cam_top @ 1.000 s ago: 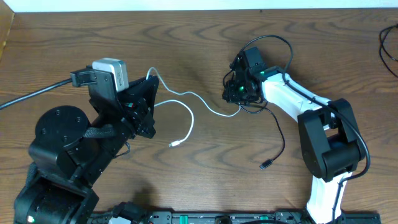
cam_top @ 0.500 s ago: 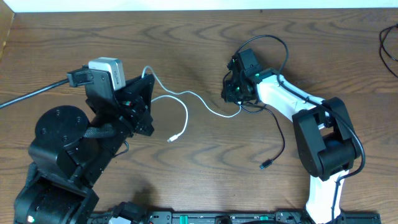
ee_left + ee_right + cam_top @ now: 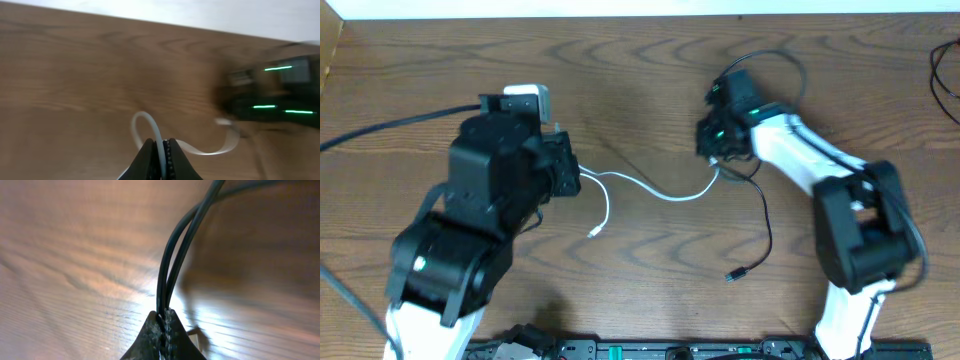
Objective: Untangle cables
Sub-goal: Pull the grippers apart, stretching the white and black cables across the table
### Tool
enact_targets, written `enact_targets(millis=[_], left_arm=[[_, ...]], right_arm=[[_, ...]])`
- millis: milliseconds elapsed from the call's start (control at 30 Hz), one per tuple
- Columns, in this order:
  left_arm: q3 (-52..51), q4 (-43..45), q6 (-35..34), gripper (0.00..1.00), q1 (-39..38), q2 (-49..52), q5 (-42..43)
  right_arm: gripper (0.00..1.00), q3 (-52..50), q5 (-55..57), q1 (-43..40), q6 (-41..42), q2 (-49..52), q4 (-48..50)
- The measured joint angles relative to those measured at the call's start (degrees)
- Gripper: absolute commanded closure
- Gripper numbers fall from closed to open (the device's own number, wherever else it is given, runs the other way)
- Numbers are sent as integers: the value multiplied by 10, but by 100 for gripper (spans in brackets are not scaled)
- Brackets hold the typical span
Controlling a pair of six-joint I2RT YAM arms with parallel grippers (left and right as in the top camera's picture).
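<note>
A white cable [image 3: 650, 188] runs across the wooden table from my left gripper [image 3: 575, 178] to my right gripper [image 3: 712, 152], with a loose end and plug [image 3: 595, 232] hanging toward the front. In the left wrist view my left gripper [image 3: 161, 148] is shut on the white cable [image 3: 145, 120]. A black cable [image 3: 765, 215] runs from my right gripper and trails down to its plug [image 3: 732, 274]. In the right wrist view my right gripper [image 3: 164, 316] is shut on two strands of the black cable [image 3: 172, 265].
A thick black wire [image 3: 380, 130] runs from the left arm off the left edge. Another black wire [image 3: 945, 75] lies at the far right edge. The table's back edge [image 3: 640, 17] meets a white wall. Bare wood lies between the arms.
My left arm has turned and come down, still holding the white cable. My right gripper has shifted right and back, and the black cable's plug has slid left.
</note>
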Motion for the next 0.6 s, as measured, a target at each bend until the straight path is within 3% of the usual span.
enact_targets(millis=[300, 600], left_arm=[[0, -11, 2, 92, 19, 71, -143], [0, -10, 12, 92, 67, 127, -164]], right_arm=[[99, 12, 81, -180, -1, -225, -65], [99, 12, 129, -351, -20, -264, -85]])
